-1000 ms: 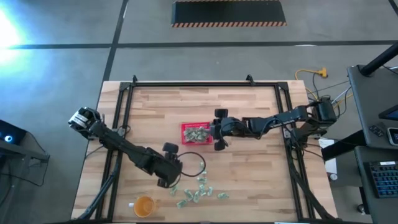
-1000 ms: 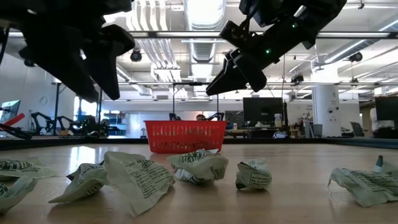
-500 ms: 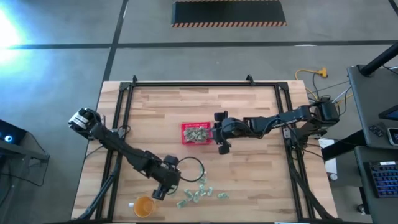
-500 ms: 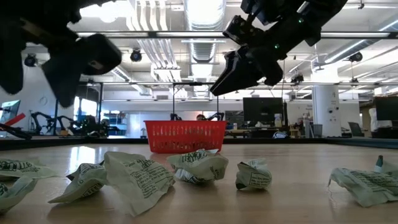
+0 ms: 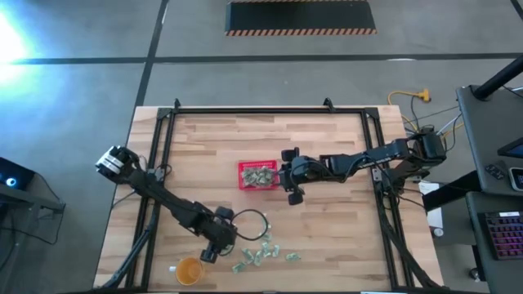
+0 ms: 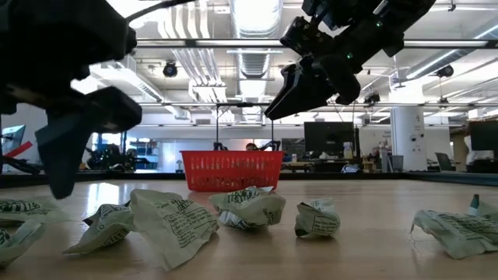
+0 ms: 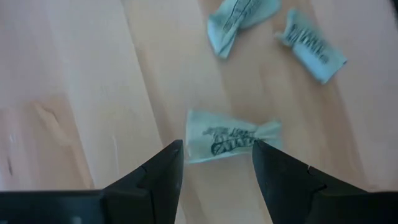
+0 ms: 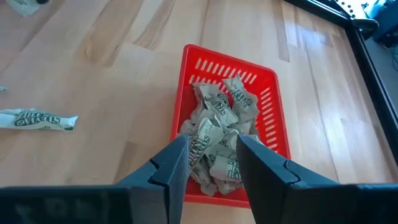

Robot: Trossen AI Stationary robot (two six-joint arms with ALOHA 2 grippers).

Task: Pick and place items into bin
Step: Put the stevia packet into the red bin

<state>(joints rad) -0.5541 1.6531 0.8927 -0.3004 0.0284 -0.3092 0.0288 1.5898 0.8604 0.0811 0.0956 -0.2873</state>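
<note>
left gripper (image 7: 214,163) lowered over packet (image 7: 231,140)

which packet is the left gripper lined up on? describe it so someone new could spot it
Start at the orange cup near the wooden table's front edge; loose packets are scattered to its right. The target packet sits directly under the open left gripper, at the scatter's cup-side edge, flat with twisted ends, apart from the others.
</note>
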